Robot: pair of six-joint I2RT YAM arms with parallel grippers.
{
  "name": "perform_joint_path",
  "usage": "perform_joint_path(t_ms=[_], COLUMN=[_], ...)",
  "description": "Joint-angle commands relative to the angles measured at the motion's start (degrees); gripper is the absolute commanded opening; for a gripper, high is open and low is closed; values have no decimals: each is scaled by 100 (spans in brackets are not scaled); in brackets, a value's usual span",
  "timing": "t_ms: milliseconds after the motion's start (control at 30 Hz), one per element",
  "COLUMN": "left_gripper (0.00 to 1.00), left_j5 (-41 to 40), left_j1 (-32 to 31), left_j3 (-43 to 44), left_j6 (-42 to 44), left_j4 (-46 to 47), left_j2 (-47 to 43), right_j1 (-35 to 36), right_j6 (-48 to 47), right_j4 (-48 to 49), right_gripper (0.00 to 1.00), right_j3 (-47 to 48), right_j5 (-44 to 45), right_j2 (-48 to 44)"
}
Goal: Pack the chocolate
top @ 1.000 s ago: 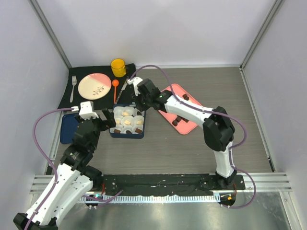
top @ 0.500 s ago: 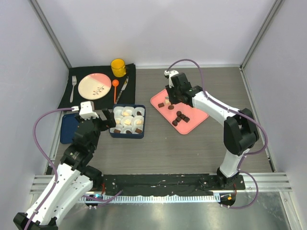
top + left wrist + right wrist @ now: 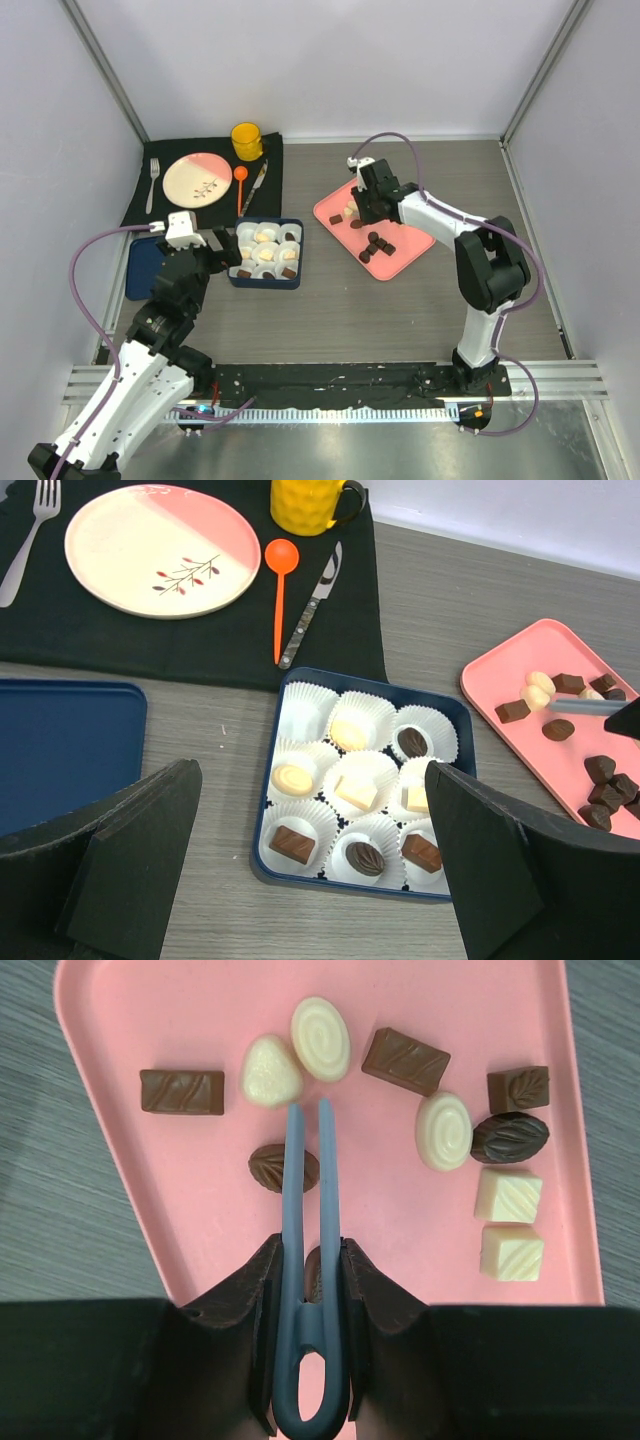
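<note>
Brown and cream chocolates point(image 3: 320, 1038) lie loose on pink tray point(image 3: 200, 1020).

Losing the fork point(image 3: 28, 525) and yellow mug point(image 3: 308, 502) to the top edge in the left wrist view, the pink tray point(image 3: 500, 670) to the right edge, the blue lid point(image 3: 60, 740) to the left. Getting the blue box point(image 3: 330, 677) near-right corner blocked by the left fingers point(image 3: 130, 870). Seeing one dark chocolate point(image 3: 266, 1168) half covered by the blue tongs point(image 3: 293, 1220), a second brown piece point(image 3: 314, 1260) barely peeking between the right fingers point(image 3: 240, 1290). Not resolving the tongs from the top.

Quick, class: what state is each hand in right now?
Left hand: open, holding nothing.
Right hand: closed on the blue tweezers.
</note>
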Motion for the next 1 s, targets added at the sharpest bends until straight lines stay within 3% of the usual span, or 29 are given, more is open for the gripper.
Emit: perform_joint_path(t_ms=[0,967], left_gripper=[100,100], left_j5=[50,85], left_j1=[32,32], left_j3=[227,218], left_j6=[47,30], left_j4=[200,227], left_j2=[-8,-35], right_j1=[-35,-35], right_j6=[-168,-80], right_j4=[214,-269], right_gripper=[27,27], right_j3=[56,-727], right_j5=[-16,10], right_j2=[53,-1028])
